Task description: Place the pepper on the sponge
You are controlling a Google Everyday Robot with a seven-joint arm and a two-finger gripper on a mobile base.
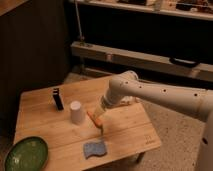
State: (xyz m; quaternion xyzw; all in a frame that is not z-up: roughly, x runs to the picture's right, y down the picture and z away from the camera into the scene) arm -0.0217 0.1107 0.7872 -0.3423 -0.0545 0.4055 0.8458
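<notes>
The orange-red pepper (95, 120) lies on the wooden table (130, 127), just right of a white cup (76, 112). My gripper (99, 110) hangs at the end of the white arm, directly over the pepper's upper end but still well above it, open, with nothing lifted. The blue-grey sponge (95, 148) lies flat near the table's front edge, a short way in front of the pepper.
A small black upright object (58, 99) stands behind the cup. A round green plate (25, 154) sits at the table's front left corner. Dark shelving and a metal rail run behind the table, with speckled floor to the right.
</notes>
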